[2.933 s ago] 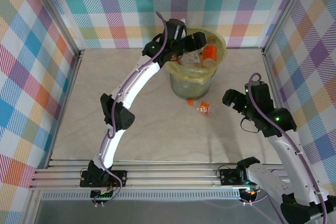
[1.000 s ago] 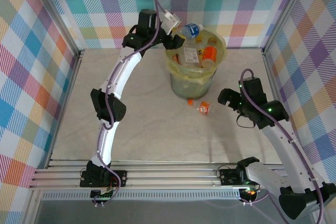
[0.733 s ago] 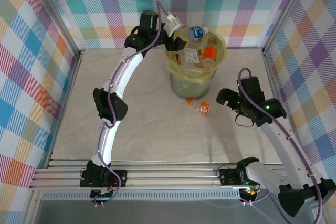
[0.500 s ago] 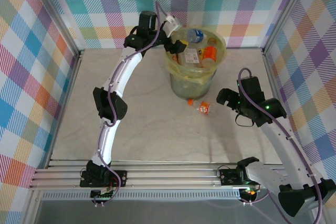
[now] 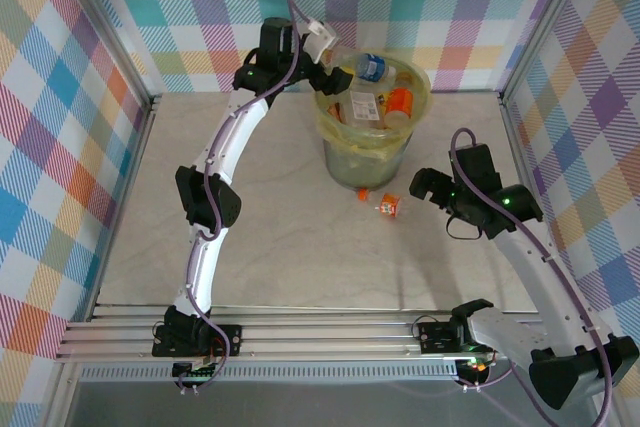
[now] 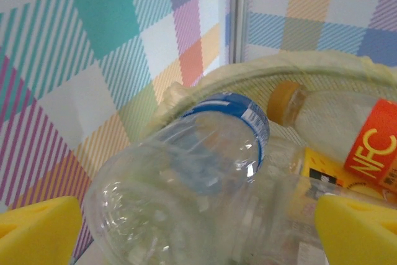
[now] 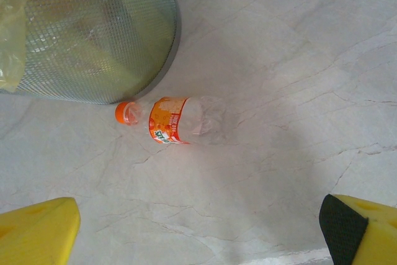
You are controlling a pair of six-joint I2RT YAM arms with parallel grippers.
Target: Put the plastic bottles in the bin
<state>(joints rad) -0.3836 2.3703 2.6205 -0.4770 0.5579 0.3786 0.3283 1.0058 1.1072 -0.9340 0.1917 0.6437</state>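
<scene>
**One bottle at the rim, one on the table**

The bin [image 5: 352,155] stands at upper centre of the top view. The bottles inside [image 5: 385,103] overlap and are hard to count. At its upper-left rim the left gripper [image 6: 197,229] is spread wide around a blue-label bottle [image 6: 205,153], which is cut off below; contact is unclear. The right gripper [image 7: 200,231], at middle right, gapes empty near an orange bottle [image 7: 178,120] lying beside the bin.
</scene>
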